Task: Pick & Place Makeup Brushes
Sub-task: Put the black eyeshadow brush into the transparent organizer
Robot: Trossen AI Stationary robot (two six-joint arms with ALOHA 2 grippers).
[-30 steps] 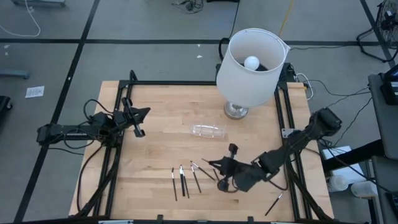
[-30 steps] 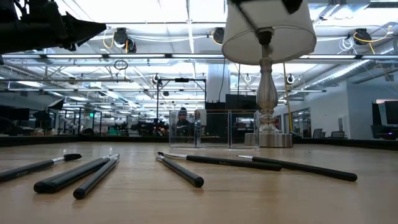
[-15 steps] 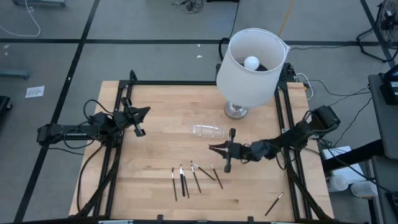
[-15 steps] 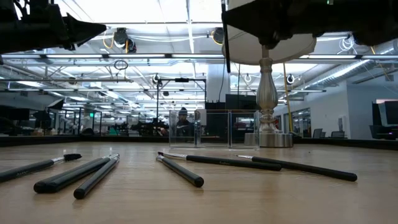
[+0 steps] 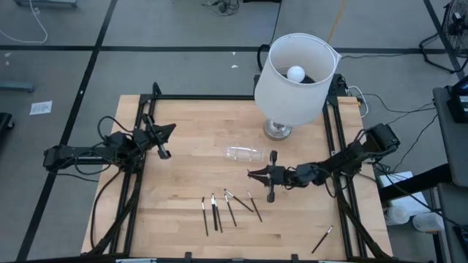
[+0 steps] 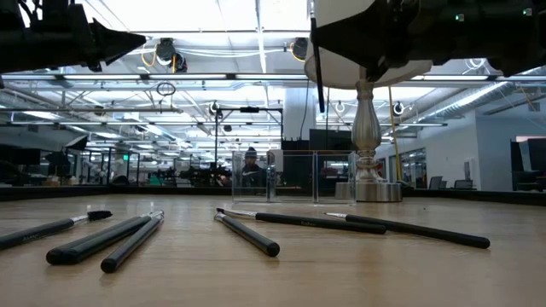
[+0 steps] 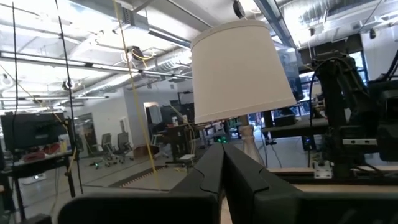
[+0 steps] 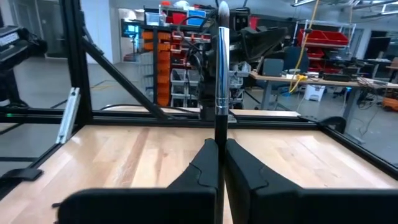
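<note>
Several thin black makeup brushes (image 5: 219, 210) lie flat on the wooden table (image 5: 183, 183) near its front edge; the low view shows them in a row (image 6: 256, 234). Another one (image 5: 323, 239) lies at the front right. My right gripper (image 5: 251, 174) hovers just beyond the row, pointing level toward the table's left, shut on one brush (image 8: 221, 74) that stands upright. In the low view that brush is a thin dark line (image 6: 317, 72). My left gripper (image 5: 172, 131) waits shut at the far left, above the table, holding nothing. My right gripper pinches the brush's black handle (image 8: 218, 127) between its two fingers, just below the silver ferrule. The fingers come in level and lie across the brush. It stands upright, bristle end up, its lower end (image 6: 320, 107) hanging below the fingers, clear of the table.
A clear plastic container (image 5: 243, 153) stands upright mid-table, just beyond my right gripper. A table lamp with a wide white shade (image 5: 295, 77) stands at the far right. Black frame rails (image 5: 333, 139) run along the table's sides.
My right gripper has swung from over the brushes at the front toward the far edge and tipped up from slanting down to level. The brush it holds has come upright with it.
</note>
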